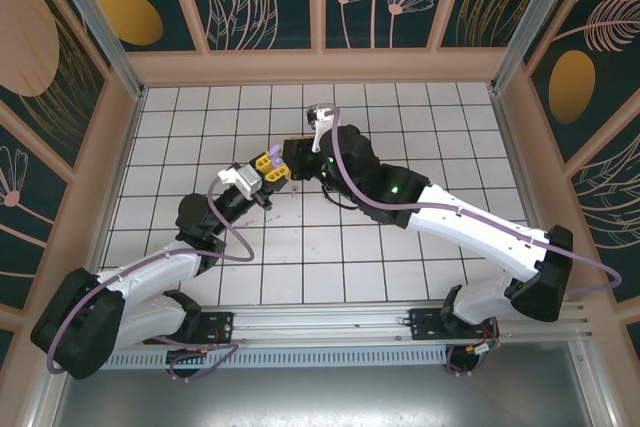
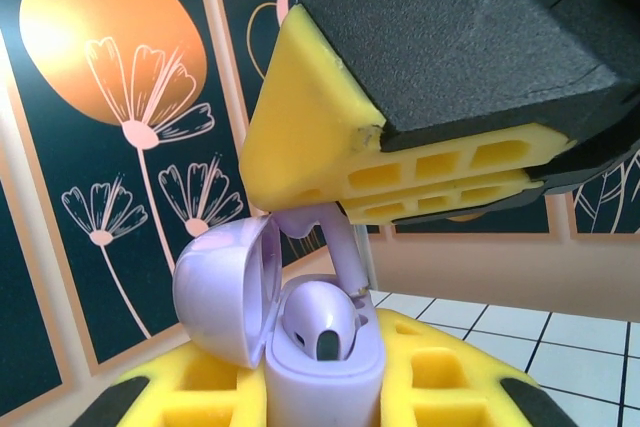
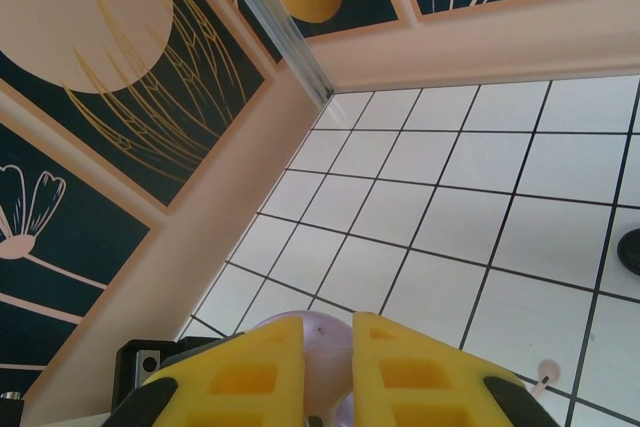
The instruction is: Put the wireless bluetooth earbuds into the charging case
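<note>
Holding case: I'm clamping the open charging case (image 2: 325, 379) in my left gripper (image 1: 268, 169), above the middle of the table (image 1: 180, 127).
Right gripper (image 3: 328, 347): I'm pinching a purple earbud (image 2: 341, 247) just over it.
Progress: a seated bud (image 2: 320, 323) is sitting in; the pinched one isn't yet.

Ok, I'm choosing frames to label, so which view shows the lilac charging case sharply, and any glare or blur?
Left wrist: the open lilac plastic charging case and the lilac stemmed earbud above it are sharp, with glare on the orange wall disc. Right wrist: the yellow fingers look slightly soft. Top: the case is tiny.
</note>
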### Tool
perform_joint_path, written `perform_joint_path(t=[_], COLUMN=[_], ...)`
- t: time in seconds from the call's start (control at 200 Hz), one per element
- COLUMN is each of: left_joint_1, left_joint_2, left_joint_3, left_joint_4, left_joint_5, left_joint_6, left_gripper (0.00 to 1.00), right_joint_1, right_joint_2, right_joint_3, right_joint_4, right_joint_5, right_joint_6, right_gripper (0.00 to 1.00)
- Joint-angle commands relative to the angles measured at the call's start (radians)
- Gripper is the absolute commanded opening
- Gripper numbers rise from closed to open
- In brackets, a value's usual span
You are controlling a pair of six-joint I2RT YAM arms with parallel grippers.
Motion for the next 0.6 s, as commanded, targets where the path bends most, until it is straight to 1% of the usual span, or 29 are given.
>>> perform_joint_path(t=[0.0,0.385,0.596], left_joint_1=[-0.006,-0.006,-0.006], left_joint_2=[-0.006,-0.006,-0.006], left_joint_3=[0.034,0.038,0.038], left_joint_4=[0.047,0.044,0.047], left_joint_5=[0.018,0.021,0.019], left_joint_6=[-0.017,-0.020,-0.027], left_gripper=[0.00,0.00,0.00], right_joint_1=[0.010,0.010,0.021], right_joint_2=[0.013,0.033,0.037], right_joint_3=[-0.018,-0.045,-0.072], right_joint_4=[0.038,0.047,0.061], right_joint_5=[0.003,0.008,0.048], right_joint_6=[0.012,0.013,-0.003], right_gripper=[0.15,0.14,0.14])
